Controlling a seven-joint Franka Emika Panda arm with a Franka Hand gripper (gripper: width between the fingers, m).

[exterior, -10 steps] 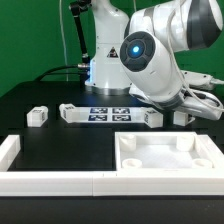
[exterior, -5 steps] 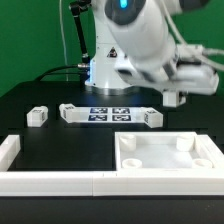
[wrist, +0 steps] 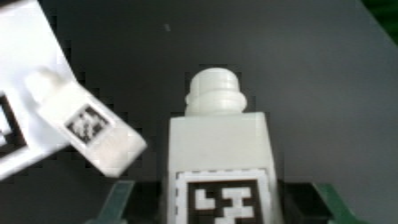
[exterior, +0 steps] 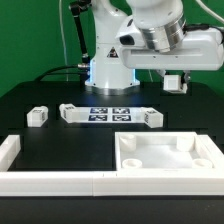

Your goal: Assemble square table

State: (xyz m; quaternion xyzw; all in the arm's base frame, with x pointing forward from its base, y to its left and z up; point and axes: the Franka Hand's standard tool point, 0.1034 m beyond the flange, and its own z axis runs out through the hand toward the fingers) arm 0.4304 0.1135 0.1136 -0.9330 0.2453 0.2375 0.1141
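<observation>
The gripper (exterior: 177,86) has risen from low over the counter (exterior: 60,140) to well above it, lifting the leg (wrist: 222,140) clamped between its fingers. A second ago the leg lay on the counter beneath it.

Slab (exterior: 165,181) and legs (exterior: 38,116): white plastic, smooth, matt-ish (leg (wrist: 217,150) seen close looks the same). Tabletop (exterior: 60,140): black, matt. Arm shell (exterior: 150,18): glossy white plastic.
</observation>
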